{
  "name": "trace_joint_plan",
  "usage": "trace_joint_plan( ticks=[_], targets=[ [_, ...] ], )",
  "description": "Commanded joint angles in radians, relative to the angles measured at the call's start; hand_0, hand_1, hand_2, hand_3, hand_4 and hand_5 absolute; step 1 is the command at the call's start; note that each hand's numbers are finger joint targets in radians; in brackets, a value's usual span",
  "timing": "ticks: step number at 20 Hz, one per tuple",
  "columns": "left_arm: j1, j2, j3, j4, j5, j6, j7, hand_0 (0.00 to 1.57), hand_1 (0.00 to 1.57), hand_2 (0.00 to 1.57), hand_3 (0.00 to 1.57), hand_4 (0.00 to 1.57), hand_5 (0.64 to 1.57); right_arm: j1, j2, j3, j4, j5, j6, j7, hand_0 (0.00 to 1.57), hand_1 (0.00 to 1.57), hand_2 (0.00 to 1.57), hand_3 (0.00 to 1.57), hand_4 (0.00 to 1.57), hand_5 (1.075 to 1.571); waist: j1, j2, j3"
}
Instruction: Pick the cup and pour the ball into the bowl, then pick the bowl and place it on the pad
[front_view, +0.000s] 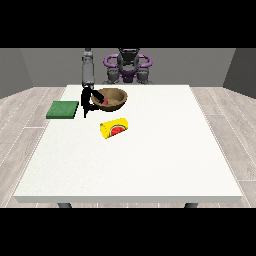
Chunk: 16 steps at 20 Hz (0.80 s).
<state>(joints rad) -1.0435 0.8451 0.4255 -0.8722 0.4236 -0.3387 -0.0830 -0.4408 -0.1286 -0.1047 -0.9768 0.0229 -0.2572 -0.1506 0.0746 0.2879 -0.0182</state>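
Gripping at the wooden bowl (112, 98), or so it appears: the hand at the view's left (87, 101) sits against the bowl's near-left rim, fingers seemingly curled at the edge, though they are too small to tell a true hold from mere contact. The bowl stands upright on the white table (150, 150), just right of the green pad (63, 109), with a red ball (104, 101) showing inside. The yellow cup with a watermelon print (114, 128) lies on its side nearer the camera, apart from the bowl.

Bowl reads as rigid, light, smooth-walled; likely best taken by pinching the rim, kept level so the ball stays in. Arm (88, 70) drops steeply from the shoulder, hand hanging low beside the bowl. The other hand is not visible.
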Motion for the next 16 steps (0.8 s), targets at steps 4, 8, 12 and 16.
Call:
trace_joint_plan(
  ticks=[4,8,12,16],
  targets=[
    [0.099,0.063,0.051,0.185,-0.021,-0.048,-0.073,0.0,0.0,0.0,0.0,0.0,1.546,-0.097,-0.076,0.104,-0.146,0.089,0.006,0.44,1.57,1.57,1.57,1.57,1.26,1.47,-0.118,-0.106,0.0148],
    [0.113,0.109,0.074,0.184,-0.016,-0.06,-0.111,0.0,0.0,0.0,0.0,0.0,1.541,-0.127,-0.114,0.051,-0.118,0.043,0.068,0.449,1.57,1.57,1.57,1.57,1.26,1.486,-0.127,-0.061,0.0178],
    [0.138,0.105,0.071,0.19,-0.02,-0.064,-0.129,0.0,0.0,0.0,0.0,0.0,1.539,-0.176,-0.214,0.015,-0.101,0.028,0.154,0.469,1.57,1.57,1.57,1.57,1.3,1.52,-0.133,-0.047,0.0179],
    [0.063,0.119,0.068,0.134,-0.013,-0.018,-0.118,0.0,0.0,0.0,0.0,0.0,1.538,-0.224,-0.236,-0.022,-0.015,0.024,0.172,0.346,1.57,1.57,1.57,1.57,1.3,1.52,-0.125,0.041,0.019]
  ],
)
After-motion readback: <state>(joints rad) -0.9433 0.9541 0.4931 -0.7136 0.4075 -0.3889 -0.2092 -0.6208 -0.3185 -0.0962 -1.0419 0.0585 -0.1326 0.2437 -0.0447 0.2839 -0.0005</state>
